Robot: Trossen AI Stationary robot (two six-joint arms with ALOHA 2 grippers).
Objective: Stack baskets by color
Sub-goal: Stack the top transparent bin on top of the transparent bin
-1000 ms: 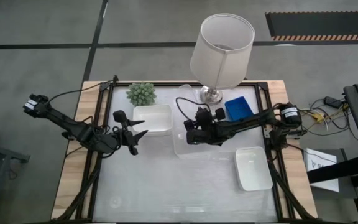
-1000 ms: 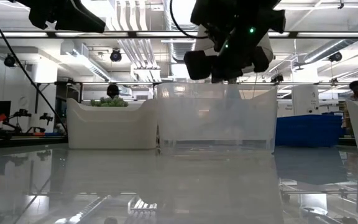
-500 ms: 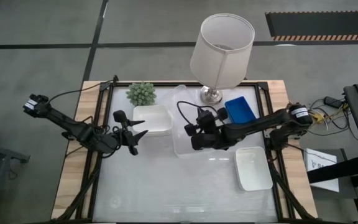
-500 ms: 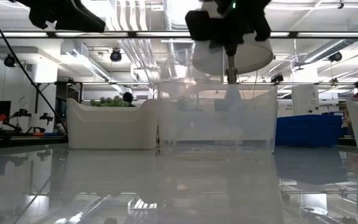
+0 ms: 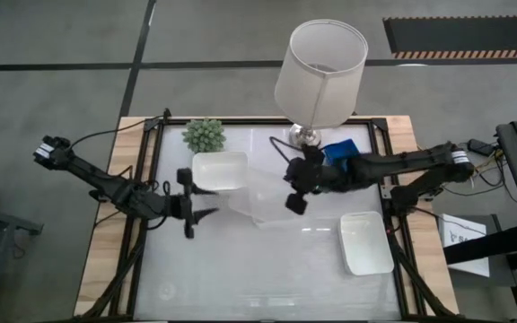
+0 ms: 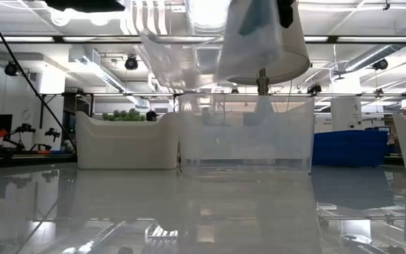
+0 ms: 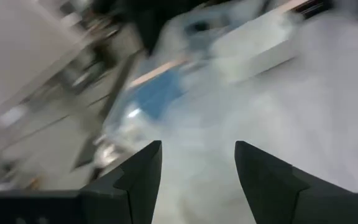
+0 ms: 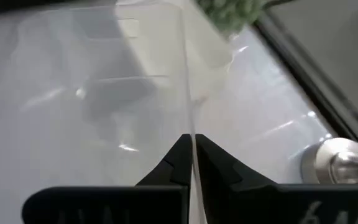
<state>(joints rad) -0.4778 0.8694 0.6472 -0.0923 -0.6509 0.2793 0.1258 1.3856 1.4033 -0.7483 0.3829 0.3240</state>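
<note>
My right gripper (image 5: 293,199) (image 8: 191,155) is shut on a clear basket (image 5: 240,202) (image 6: 182,49), which it holds raised and tilted above the table's middle. A second clear basket (image 6: 245,134) stands on the table below it. One white basket (image 5: 220,170) sits left of centre and another (image 5: 366,242) at the right. The blue basket (image 5: 344,154) lies by the lamp foot, partly behind my right arm. My left gripper (image 5: 197,205) (image 7: 197,168) hovers open left of the raised basket with nothing between its fingers. My right gripper pinches a thin side wall (image 8: 187,124) of the raised clear basket between its two fingertips, one on each face of the wall. The fingers slant down from the table's right side. The basket is lifted clear and tilted, and reaches toward the left from the fingers.
A white-shaded lamp (image 5: 321,72) stands at the far edge with its metal foot (image 8: 340,165) close to my right gripper. A small green plant (image 5: 205,135) sits at the far left. The near half of the table (image 5: 258,278) is bare except for the white basket at the right.
My right gripper has risen, staying shut, and has rolled and tipped. The clear basket has come up with it out of the clear one that stays on the table, and now hangs tilted above it. My left gripper has turned at the wrist in place, still open.
</note>
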